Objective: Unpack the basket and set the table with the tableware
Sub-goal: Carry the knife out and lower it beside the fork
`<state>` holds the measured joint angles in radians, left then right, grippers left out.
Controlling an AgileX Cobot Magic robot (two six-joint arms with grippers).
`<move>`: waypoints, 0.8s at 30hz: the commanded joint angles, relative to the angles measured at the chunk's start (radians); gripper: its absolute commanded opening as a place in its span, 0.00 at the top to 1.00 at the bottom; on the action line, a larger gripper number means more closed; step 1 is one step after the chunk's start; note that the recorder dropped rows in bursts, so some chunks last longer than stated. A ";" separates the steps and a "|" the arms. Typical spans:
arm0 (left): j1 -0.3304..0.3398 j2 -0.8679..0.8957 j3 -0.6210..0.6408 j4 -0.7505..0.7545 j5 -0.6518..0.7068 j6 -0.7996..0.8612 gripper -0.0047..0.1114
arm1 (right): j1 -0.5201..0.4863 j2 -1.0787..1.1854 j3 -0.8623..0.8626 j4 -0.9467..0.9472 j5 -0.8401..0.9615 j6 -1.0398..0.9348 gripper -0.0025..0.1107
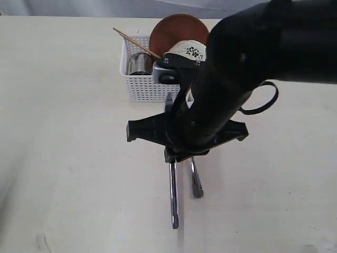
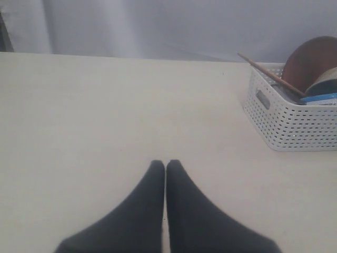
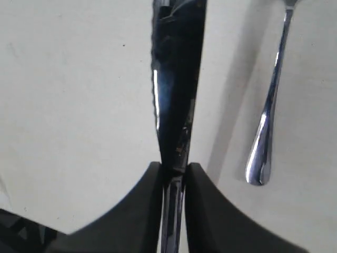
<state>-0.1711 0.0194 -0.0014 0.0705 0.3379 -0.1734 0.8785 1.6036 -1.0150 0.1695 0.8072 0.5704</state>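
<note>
Right pincer (image 3: 172, 174) pinches 1 knife (image 3: 176, 79); fork (image 1: 196, 184) lies on bench (image 1: 63, 132) at its 3 o'clock. Left pincer (image 2: 165, 166) pressed together. Basket (image 1: 142, 87) at knife's 12 o'clock.

Basket (image 1: 142, 87) sits on counter (image 1: 63, 132), at the back, near the middle. In it: cup (image 1: 139, 63) on the left, plate (image 1: 176, 31) standing at the back, bowl (image 1: 189, 51) in front of plate & right of cup. Chopsticks (image 1: 134, 41) lean over cup, ends poking out past the back-left rim. Packet (image 2: 321, 98) is in there too, next to bowl. In front of basket, knife (image 1: 173, 200) & fork (image 1: 196, 182) are side by side, knife left, fork right, not touching. Right tool (image 3: 172, 166) is over them w/ knife between its tips. Left tool (image 2: 166, 166) is over counter, well apart from basket.
</note>
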 commanded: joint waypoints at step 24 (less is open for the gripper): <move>-0.003 0.003 0.001 0.000 -0.010 -0.005 0.95 | -0.044 0.305 -0.128 -0.200 -0.070 -0.030 0.98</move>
<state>-0.1711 0.0194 -0.0014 0.0705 0.3379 -0.1734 0.8460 1.8960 -1.1385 -0.0171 0.7152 0.5579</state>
